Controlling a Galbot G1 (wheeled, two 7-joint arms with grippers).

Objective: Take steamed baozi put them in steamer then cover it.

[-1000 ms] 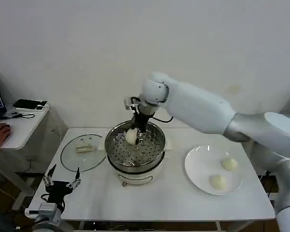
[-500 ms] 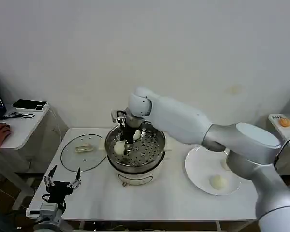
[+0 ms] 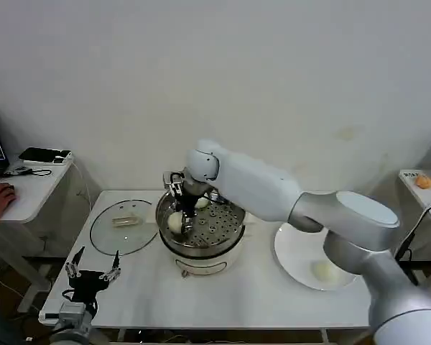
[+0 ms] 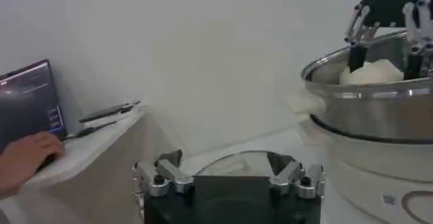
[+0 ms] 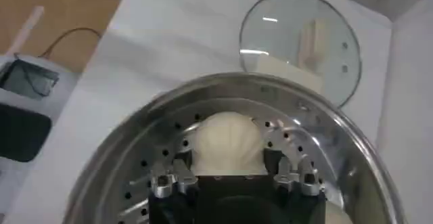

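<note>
Round stainless-steel steamer [image 3: 201,233], polished, with a perforated inner tray and a cream-white base, standing at the middle of a white table [image 3: 258,298]. Two smooth, pale cream baozi lie inside it: one [image 3: 176,223] at the left side of the tray, between the fingers of the right gripper [image 3: 181,215], and a second [image 3: 202,203] just behind the gripper at the far side. In the right wrist view the fingers [image 5: 167,182] sit widely spread on either side of the domed bun [image 5: 228,137], touching its flanks, with the bun resting on the tray.

On the flat white plate [image 3: 294,244], to the right of the steamer, one further baozi [image 3: 323,270] shows below the forearm, which hides part of the plate.

The clear round glass lid [image 3: 122,227], with a pale block handle at its centre, lies flat on the table to the left of the steamer.

Left gripper [image 3: 92,267] hovers at the table's front left corner, fingers spread wide and holding nothing.
</note>
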